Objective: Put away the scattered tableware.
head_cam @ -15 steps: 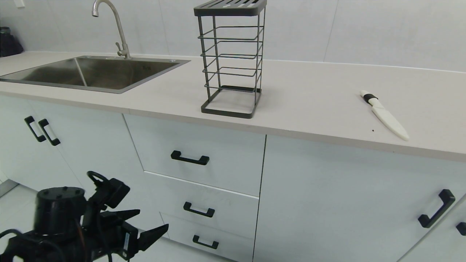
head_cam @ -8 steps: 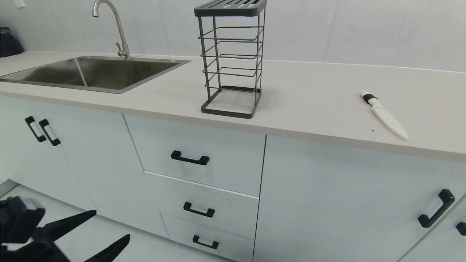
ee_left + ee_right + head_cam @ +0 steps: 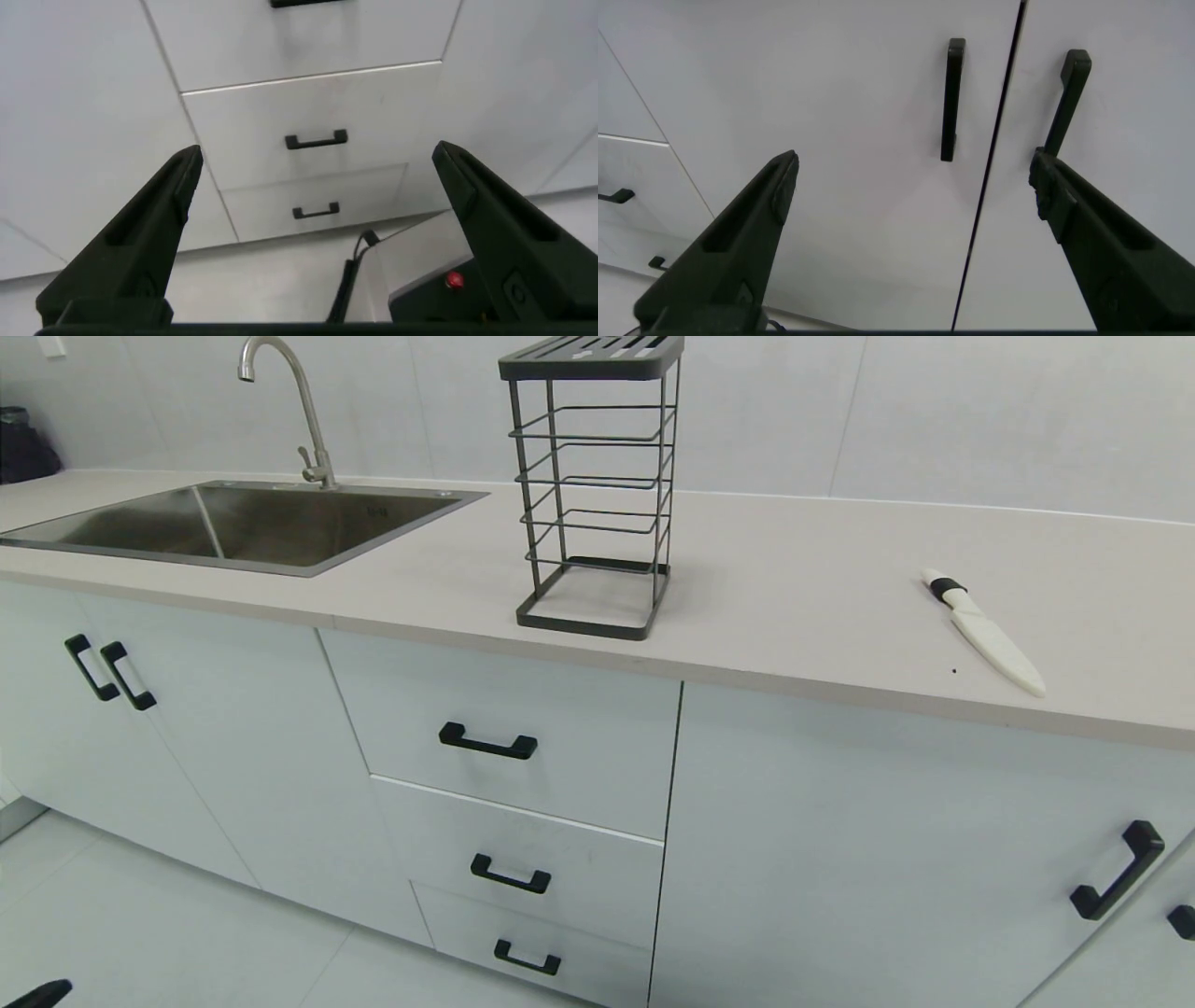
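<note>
Head view: the white knife [image 3: 985, 632] lies flat on the countertop [image 3: 794, 588], well right of the wire rack [image 3: 593, 490].
The knife is untouched and open to a pickup. The left gripper [image 3: 318, 159] and right gripper [image 3: 915, 163] hang low before the cabinet fronts [image 3: 523, 775], jaws spread wide and empty. The left one has risen higher than a second ago.

I am holding my right hand [image 3: 915, 161] spread wide and gripping nothing, facing white cabinet doors [image 3: 813, 84]. A black handle [image 3: 952, 98] and a second handle [image 3: 1067, 98] are flanking the doors' seam. A drawer pull [image 3: 615, 196] is showing at the edge.
</note>
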{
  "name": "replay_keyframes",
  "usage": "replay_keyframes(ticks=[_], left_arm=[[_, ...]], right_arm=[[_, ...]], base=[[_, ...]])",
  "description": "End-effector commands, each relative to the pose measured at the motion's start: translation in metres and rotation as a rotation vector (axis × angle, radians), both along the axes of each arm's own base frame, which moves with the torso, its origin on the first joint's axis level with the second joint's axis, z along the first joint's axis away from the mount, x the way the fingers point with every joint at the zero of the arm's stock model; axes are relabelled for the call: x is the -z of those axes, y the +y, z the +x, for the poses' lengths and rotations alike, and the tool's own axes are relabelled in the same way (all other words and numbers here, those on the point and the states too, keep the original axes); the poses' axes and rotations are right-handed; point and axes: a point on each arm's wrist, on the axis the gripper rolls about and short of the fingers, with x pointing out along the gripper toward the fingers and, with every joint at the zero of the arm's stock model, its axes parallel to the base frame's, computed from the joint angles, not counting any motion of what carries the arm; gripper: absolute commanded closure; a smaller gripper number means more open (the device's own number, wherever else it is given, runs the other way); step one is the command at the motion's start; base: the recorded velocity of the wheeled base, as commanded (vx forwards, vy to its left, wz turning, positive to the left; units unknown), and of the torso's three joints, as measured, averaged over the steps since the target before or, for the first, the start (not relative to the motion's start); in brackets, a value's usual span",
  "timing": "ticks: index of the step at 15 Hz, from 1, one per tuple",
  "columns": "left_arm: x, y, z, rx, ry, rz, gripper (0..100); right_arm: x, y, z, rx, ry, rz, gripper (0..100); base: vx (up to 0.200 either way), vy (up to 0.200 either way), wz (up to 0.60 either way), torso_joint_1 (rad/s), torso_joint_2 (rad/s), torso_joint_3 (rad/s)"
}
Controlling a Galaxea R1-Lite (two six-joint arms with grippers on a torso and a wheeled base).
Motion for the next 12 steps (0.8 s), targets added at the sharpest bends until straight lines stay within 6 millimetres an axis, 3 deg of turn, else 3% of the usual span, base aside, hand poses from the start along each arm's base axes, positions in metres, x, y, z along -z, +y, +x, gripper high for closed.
replay_keyframes(ticks=[1, 4, 12], left_arm=[[0.022, -0.0007, -0.0142, -0.085, -0.107, 0.013, 0], [0.0238, 0.0034, -0.0149, -0.254, -0.109, 0.009, 0], [0.0275, 0.0043, -0.0149, -0.291, -0.051, -0.094, 0]], right_arm=[[0.0, 0.0, 0.0001, 0.0, 0.002, 0.0, 0], [0.0, 0.0, 0.0001, 0.0, 0.002, 0.0, 0], [0.0, 0.0, 0.0001, 0.0, 0.002, -0.003, 0]], base=[[0.0, 0.0, 0.0, 0.0, 0.0, 0.0], [0.0, 0.0, 0.0, 0.0, 0.0, 0.0], [0.0, 0.0, 0.0, 0.0, 0.0, 0.0]])
